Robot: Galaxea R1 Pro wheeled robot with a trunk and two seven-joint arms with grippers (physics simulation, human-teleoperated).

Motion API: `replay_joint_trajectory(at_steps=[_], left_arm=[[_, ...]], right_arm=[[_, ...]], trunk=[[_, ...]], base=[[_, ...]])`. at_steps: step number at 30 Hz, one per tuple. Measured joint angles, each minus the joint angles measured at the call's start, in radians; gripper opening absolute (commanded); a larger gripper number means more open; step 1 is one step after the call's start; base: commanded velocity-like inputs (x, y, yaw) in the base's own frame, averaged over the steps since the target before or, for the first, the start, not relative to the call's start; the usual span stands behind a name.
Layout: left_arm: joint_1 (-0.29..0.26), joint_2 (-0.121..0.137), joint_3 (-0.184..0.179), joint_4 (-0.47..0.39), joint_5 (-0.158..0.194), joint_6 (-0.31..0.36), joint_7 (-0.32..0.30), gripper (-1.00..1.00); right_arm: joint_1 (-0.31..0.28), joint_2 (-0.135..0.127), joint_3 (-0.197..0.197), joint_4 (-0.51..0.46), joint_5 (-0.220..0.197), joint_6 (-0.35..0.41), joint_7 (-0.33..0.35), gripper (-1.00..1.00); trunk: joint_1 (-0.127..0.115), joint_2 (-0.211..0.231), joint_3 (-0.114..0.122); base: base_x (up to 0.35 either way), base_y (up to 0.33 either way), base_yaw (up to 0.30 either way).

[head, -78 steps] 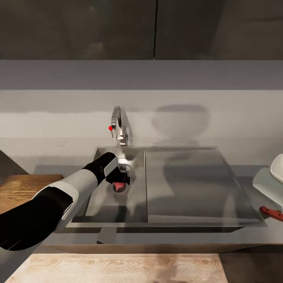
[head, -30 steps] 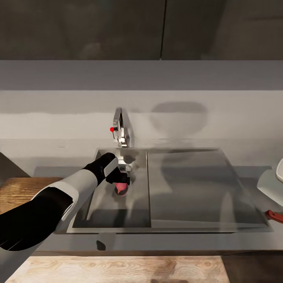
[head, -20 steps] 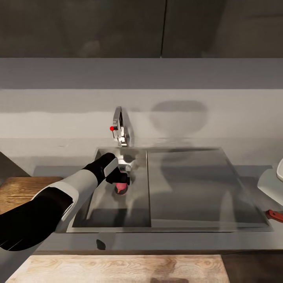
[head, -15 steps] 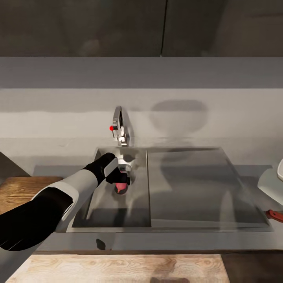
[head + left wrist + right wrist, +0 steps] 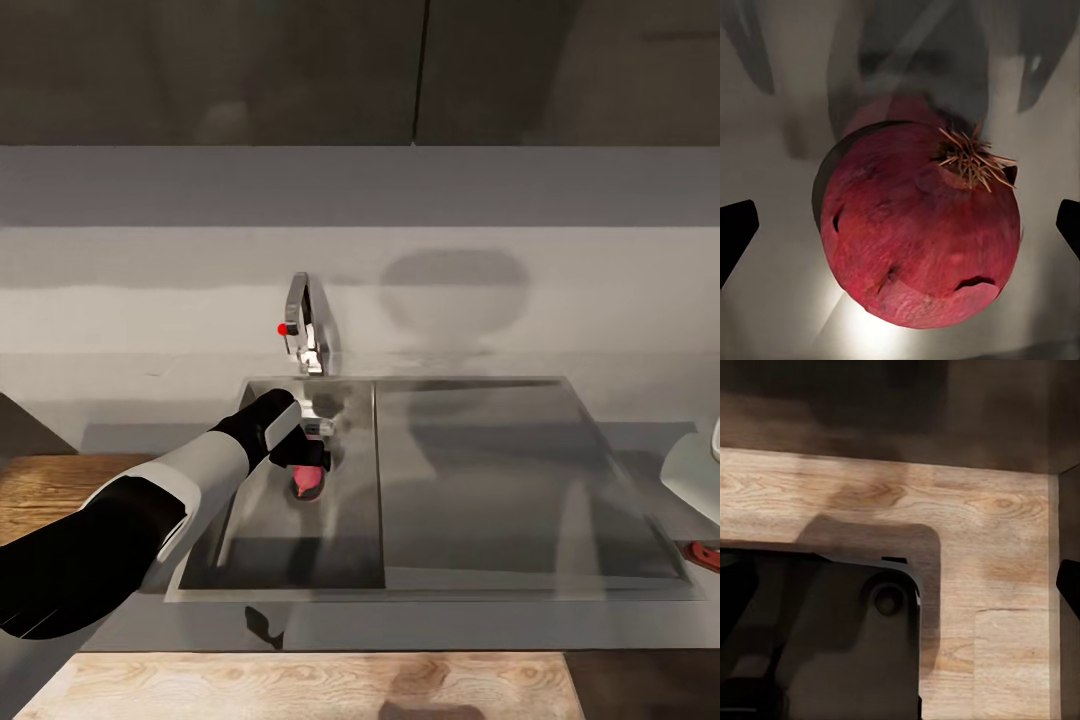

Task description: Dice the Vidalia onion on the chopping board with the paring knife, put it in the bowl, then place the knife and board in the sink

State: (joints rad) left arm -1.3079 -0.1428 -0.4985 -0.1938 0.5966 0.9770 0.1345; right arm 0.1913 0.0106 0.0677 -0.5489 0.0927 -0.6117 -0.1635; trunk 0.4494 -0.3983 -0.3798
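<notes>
The onion [image 5: 308, 483], dark red with a dry root tuft, lies on the floor of the sink's basin [image 5: 250, 520] near the drain. My left gripper [image 5: 312, 457] hangs just above it, open. In the left wrist view the onion [image 5: 919, 232] sits between the two dark fingertips [image 5: 733, 232], which stand wide apart and clear of its skin. The dark brown chopping board [image 5: 55, 490] lies on the countertop [image 5: 480, 622] left of the sink. The white bowl [image 5: 700, 465] is cut by the right edge. My right gripper [image 5: 900, 585] is open over wood flooring.
A chrome tap with a red knob [image 5: 303, 335] stands behind the basin, close to my left wrist. The flat drainboard [image 5: 500, 470] stretches to the right. A red-brown object [image 5: 703, 553] lies at the right edge by the bowl. A small dark shape [image 5: 262, 625] marks the counter's front strip.
The whole picture has drifted a little as the camera moved, pushing the bowl further off the right edge. My left gripper has stayed above the onion, which has not moved.
</notes>
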Motion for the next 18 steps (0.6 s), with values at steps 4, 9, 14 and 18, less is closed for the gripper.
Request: replay_joint_trajectory(at_steps=[4, 9, 14, 18], left_arm=[[0.007, 0.0, 0.0, 0.0, 0.0, 0.0, 0.0, 1.0], [0.01, 0.0, -0.007, -0.012, -0.008, 0.016, 0.001, 1.0], [0.013, 0.0, -0.006, -0.012, -0.008, 0.018, 0.001, 1.0], [0.014, 0.0, -0.006, -0.012, -0.008, 0.019, 0.001, 1.0]], right_arm=[[0.0, -0.006, 0.001, 0.001, 0.002, 0.0, 0.001, 1.0], [-0.003, 0.009, 0.008, -0.002, 0.006, -0.001, 0.006, 1.0], [-0.003, 0.035, 0.008, -0.001, 0.006, 0.0, 0.005, 1.0], [-0.003, 0.045, 0.008, -0.002, 0.006, 0.0, 0.005, 1.0]], trunk=[[0.0, 0.0, 0.0], [0.0, 0.0, 0.0], [0.0, 0.0, 0.0], [0.0, 0.0, 0.0]], base=[[0.0, 0.0, 0.0], [0.0, 0.0, 0.0], [0.0, 0.0, 0.0], [0.0, 0.0, 0.0]])
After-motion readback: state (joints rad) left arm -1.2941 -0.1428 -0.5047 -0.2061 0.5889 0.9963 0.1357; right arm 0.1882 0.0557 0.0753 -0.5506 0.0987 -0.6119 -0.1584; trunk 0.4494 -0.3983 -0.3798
